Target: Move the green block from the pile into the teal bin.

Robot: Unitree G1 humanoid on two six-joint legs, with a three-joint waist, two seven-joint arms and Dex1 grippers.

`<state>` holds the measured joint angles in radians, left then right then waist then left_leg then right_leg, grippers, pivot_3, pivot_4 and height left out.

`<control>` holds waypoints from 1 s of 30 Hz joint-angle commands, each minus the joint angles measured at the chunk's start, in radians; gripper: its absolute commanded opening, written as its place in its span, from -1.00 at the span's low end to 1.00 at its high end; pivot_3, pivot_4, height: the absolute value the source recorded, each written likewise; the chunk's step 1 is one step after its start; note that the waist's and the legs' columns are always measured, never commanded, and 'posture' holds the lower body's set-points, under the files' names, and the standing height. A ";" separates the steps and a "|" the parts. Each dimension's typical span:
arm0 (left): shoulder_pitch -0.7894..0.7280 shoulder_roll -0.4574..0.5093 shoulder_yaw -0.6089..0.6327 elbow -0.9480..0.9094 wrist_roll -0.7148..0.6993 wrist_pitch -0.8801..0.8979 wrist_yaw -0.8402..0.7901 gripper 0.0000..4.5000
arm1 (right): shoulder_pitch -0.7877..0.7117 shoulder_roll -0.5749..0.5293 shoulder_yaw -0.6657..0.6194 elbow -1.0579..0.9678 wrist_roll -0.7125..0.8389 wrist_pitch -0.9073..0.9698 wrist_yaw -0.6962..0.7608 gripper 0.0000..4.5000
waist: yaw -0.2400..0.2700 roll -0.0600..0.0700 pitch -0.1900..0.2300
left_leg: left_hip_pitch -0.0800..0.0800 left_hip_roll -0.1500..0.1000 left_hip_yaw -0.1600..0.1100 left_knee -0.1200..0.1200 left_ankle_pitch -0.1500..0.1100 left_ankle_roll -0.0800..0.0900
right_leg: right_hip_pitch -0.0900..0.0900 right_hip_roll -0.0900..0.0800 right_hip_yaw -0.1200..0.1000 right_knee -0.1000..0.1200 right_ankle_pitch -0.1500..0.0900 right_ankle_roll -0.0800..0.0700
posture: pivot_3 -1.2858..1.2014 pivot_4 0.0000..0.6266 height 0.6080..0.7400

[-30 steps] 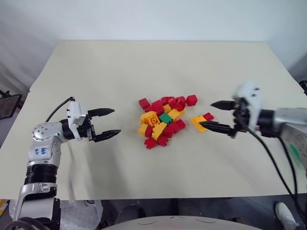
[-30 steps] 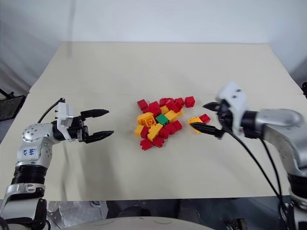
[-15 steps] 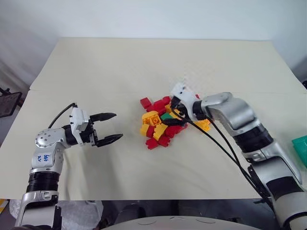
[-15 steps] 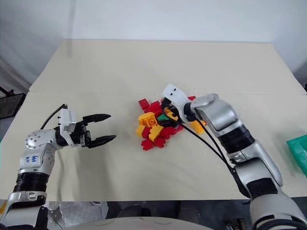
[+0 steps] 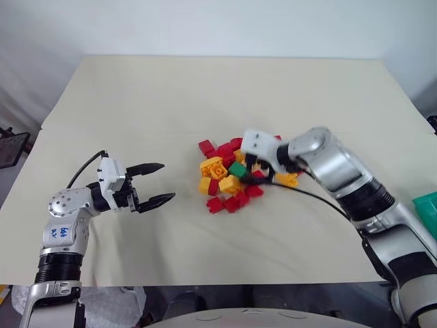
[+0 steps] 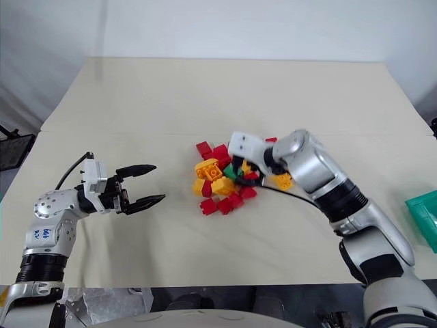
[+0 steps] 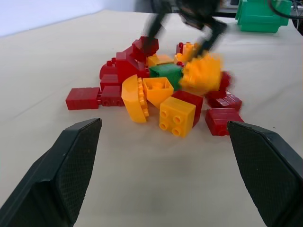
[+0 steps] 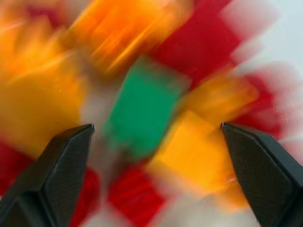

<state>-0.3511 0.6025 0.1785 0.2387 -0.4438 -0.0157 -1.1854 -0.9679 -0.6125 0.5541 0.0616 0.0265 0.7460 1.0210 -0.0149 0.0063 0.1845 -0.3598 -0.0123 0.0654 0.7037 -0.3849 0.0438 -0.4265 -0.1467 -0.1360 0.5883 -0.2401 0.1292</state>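
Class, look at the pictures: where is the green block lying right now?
The green block sits near the middle of the pile on the table, among red and yellow-orange bricks, with the open right gripper lowered just to its right.

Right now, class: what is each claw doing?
Left claw: open, holding nothing.
Right claw: open over the green block, not gripping it.

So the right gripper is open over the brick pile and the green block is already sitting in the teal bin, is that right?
Not quite. The green block is still in the pile on the table, not in the teal bin; the left eye view shows it. The right gripper is indeed open over the pile.
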 commanded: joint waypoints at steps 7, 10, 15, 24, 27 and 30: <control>-0.002 -0.003 0.011 -0.040 -0.019 -0.007 0.012 1.00 | 0.006 0.069 0.004 0.006 0.006 0.074 0.055 0.99 | -0.001 0.000 0.000 | 0.001 0.001 0.000 0.001 0.000 0.000 | 0.001 0.000 0.000 0.001 0.000 0.000 | 0.03 -0.52 1.00; -0.002 -0.003 0.011 -0.041 -0.019 -0.007 0.013 1.00 | -0.014 0.101 -0.001 0.048 0.000 0.086 0.053 0.99 | 0.000 0.000 0.000 | 0.001 0.000 -0.001 0.001 0.000 0.000 | 0.001 0.000 0.000 0.001 0.000 0.000 | 0.03 -0.52 1.00; -0.003 -0.003 0.011 -0.042 -0.019 -0.006 0.016 1.00 | -0.038 0.131 -0.016 0.075 0.012 0.104 0.067 0.71 | -0.003 0.000 0.000 | 0.000 0.000 -0.001 0.001 0.000 0.000 | 0.000 0.000 0.000 0.001 0.000 0.000 | 0.03 -0.52 1.00; -0.029 -0.009 -0.019 -0.069 -0.018 0.015 0.005 1.00 | 0.004 0.098 -0.175 -0.017 0.058 0.138 0.004 -0.35 | -0.010 0.000 0.000 | 0.000 0.000 -0.001 0.001 0.000 0.000 | 0.000 0.000 0.000 0.001 0.000 0.000 | 0.03 -0.52 1.00; -0.054 -0.027 -0.052 -0.105 -0.021 0.045 0.007 1.00 | 0.061 0.064 -0.291 -0.109 0.104 0.191 -0.032 -0.35 | -0.003 0.000 0.000 | 0.000 -0.001 -0.001 0.002 0.000 0.000 | 0.000 -0.001 0.000 0.001 0.000 0.000 | 0.03 -0.52 1.00; -0.082 -0.051 -0.084 -0.129 -0.017 0.063 0.007 1.00 | 0.121 0.042 -0.407 -0.190 0.154 0.230 -0.074 -0.35 | -0.001 0.000 0.000 | -0.001 -0.001 -0.001 0.002 0.000 0.000 | 0.000 -0.001 0.000 0.001 0.000 0.000 | 0.03 -0.52 1.00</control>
<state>-0.4192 0.5575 0.1041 0.1562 -0.4447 0.0419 -1.1753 -0.8579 -0.5524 0.2209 -0.0603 0.1458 0.9607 0.9692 -0.0155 0.0060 0.1845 -0.3604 -0.0129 0.0644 0.7053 -0.3848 0.0436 -0.4264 -0.1472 -0.1361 0.5892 -0.2401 0.1292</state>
